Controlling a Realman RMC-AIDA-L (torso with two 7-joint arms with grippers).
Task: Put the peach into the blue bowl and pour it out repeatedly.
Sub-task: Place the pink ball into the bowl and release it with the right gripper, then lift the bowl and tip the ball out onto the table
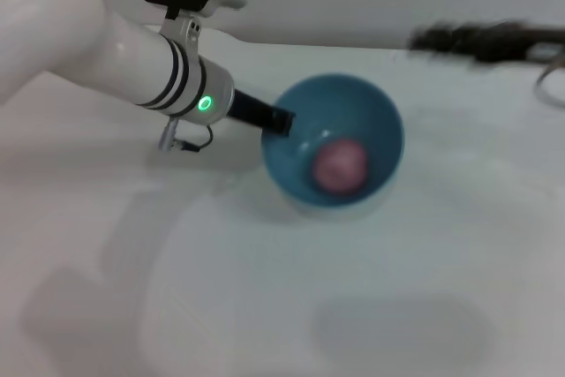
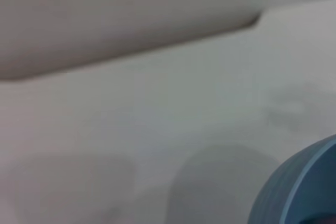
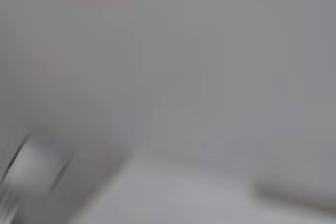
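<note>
The white table (image 1: 265, 306) spreads wide under everything. On it, lifted and tipped toward six o'clock, is the round, deep, glossy light-blue bowl (image 1: 335, 143), its outer wall also edging into the left wrist view (image 2: 294, 192). The left gripper (image 1: 281, 119) pinches the rim at nine o'clock, clenched on it. Inside, low against the five o'clock wall, sits the small matte pink peach (image 1: 340, 167).

The rim hold looks thin; tipped further, the bowl may twist or slip free, I reckon, and the peach could roll off the table's edge.

The right gripper I see only as a blur.
</note>
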